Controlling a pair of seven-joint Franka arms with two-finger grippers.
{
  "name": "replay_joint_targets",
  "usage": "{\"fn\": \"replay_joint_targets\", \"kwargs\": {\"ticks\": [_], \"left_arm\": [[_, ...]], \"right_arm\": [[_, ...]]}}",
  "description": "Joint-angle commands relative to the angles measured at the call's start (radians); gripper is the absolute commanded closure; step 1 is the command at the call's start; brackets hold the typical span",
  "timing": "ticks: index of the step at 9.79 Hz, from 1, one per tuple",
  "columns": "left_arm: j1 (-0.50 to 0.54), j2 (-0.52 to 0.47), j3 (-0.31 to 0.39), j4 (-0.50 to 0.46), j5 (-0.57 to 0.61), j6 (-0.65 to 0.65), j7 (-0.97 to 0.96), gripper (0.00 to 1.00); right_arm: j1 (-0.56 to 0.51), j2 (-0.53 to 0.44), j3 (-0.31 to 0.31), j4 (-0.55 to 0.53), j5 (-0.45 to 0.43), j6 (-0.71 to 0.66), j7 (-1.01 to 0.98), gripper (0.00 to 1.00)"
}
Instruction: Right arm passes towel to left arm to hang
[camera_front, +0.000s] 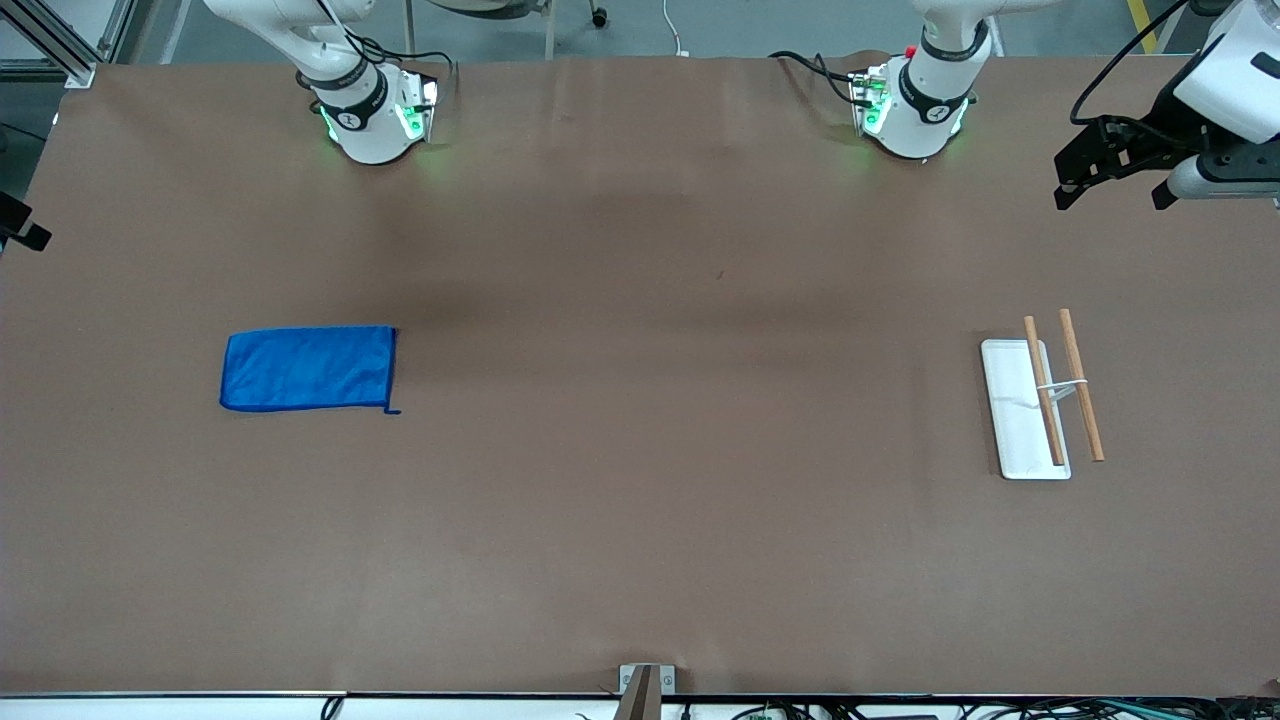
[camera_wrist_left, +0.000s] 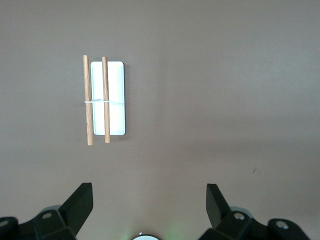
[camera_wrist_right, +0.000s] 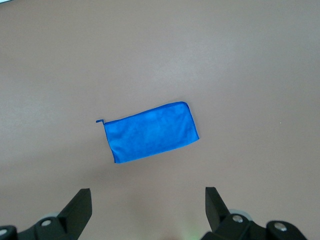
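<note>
No text, label, brand, number or sign can be read anywhere here (the small dark marks on the collars of the two arm bases (camera_front: 350, 118) (camera_front: 935, 113) are too small to make out).

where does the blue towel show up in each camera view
Front view: the towel lies flat on the table toward the right arm's end, loop tag at a corner.
Left wrist view: not in it; only the rack shows.
Right wrist view: the towel lies mid-picture, above the open right tool.
Shared landmark: the brown table, bare around the towel in both views that show it.
</note>
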Motion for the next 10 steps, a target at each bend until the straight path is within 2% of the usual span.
{"fn": "replay_joint_targets", "kwargs": {"ticks": [1,4,5,7,10], "left_arm": [[0.004,0.021,-0.006,-0.001,0.014,-0.015,0.013,0.00],[0.006,0.022,-0.006,0.007,0.014,-0.015,0.015,0.00],[0.006,0.022,-0.005,0.007,0.014,-0.015,0.015,0.00],[0.006,0.022,-0.006,0.007,0.014,-0.013,0.019,0.00],[0.004,0.022,-0.006,0.007,0.012,-0.015,0.024,0.00]], "right_arm": [[-0.011,-0.009,0.005,-0.011,0.005,0.001,-0.011,0.00],[0.005,-0.004,0.008,-0.021,0.005,-0.036,-0.010,0.00],[0.001,0.003,0.012,-0.056,0.005,-0.035,-0.020,0.00],[-0.004,0.017,0.011,-0.232,0.005,0.125,-0.115,0.00],[0.001,0.023,0.011,-0.531,-0.004,0.493,-0.163,0.00]]}}
